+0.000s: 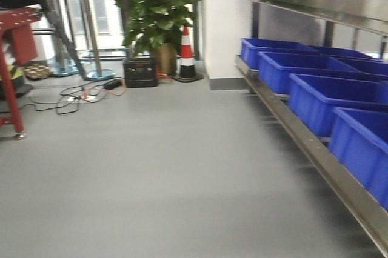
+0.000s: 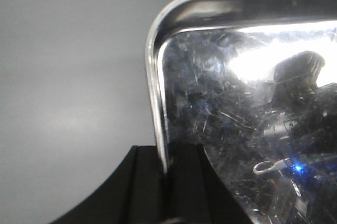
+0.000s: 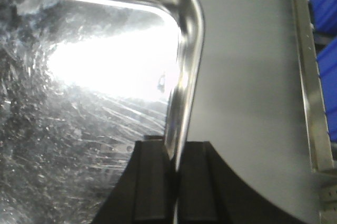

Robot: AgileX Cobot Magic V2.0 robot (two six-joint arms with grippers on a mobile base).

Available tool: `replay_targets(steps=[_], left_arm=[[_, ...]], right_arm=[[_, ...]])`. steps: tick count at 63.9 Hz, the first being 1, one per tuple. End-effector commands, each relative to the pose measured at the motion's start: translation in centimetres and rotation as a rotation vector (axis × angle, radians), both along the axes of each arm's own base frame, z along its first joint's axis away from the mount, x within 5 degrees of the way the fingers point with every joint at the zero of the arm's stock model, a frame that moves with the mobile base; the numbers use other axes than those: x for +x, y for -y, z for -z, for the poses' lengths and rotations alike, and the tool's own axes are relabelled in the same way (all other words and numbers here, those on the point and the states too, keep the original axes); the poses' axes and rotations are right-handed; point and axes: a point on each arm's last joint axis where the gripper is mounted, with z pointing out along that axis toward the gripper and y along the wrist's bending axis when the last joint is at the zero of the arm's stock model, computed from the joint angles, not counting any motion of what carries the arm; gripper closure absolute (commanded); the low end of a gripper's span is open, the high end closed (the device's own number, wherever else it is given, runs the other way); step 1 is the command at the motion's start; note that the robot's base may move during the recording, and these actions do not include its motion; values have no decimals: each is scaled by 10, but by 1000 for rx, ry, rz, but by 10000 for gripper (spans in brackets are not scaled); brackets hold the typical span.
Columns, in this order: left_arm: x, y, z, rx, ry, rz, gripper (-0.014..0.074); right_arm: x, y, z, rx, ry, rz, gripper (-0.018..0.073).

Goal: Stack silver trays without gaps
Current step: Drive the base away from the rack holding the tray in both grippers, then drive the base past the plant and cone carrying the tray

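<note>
Left gripper (image 2: 166, 182): the jaws are pinching down to a narrow slit on the out-turned rim of a silver tray (image 2: 253, 103). One black finger (image 2: 143, 187) is sitting outside the rim, the other inside the pan. It is gripping at the edge near a rounded corner, probably so the pan bottom is left free for nesting.

Right gripper (image 3: 176, 182): it is doing the same in its own wrist view, clamping the rim of the silver tray (image 3: 79, 103) between two black fingers, nearly shut. I am judging that both arms are sharing one tray, with a hold on each side to carry it level. I cannot tell whether a second tray is sitting under it.

The tray is hanging over the grey floor (image 2: 68, 77) and is not resting on anything visible. It is not showing in the front view, so it is likely being carried below that camera's field.

Beyond the tray, a steel shelf rail (image 3: 305, 77) is running along the right, with blue bins (image 1: 315, 94) sitting behind it. No other silver tray is showing, so the stack target is not located. I am judging the step as transport.

At the far end, a plant (image 1: 160, 3) and a traffic cone (image 1: 187, 52) are standing by the wall
</note>
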Motion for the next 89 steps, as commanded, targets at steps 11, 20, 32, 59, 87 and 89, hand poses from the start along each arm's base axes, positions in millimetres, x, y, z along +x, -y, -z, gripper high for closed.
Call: replay_targets(steps=[11, 20, 32, 59, 87, 89], left_arm=[[-3, 0, -8, -9, 57, 18, 613], [-3, 0, -8, -9, 57, 18, 613], [-3, 0, -8, -9, 57, 18, 613], [-3, 0, -8, -9, 57, 18, 613], [-3, 0, -8, -9, 57, 18, 613], [-3, 0, -8, -9, 57, 18, 613]], right_arm=[[-1, 4, -6, -32, 43, -11, 629], [-1, 4, -6, -32, 43, -11, 629], [-1, 4, -6, -32, 43, -11, 629], [-1, 4, -6, -31, 44, -12, 629], [0, 3, -7, -24, 56, -16, 629], [0, 3, -7, -24, 56, -16, 629]])
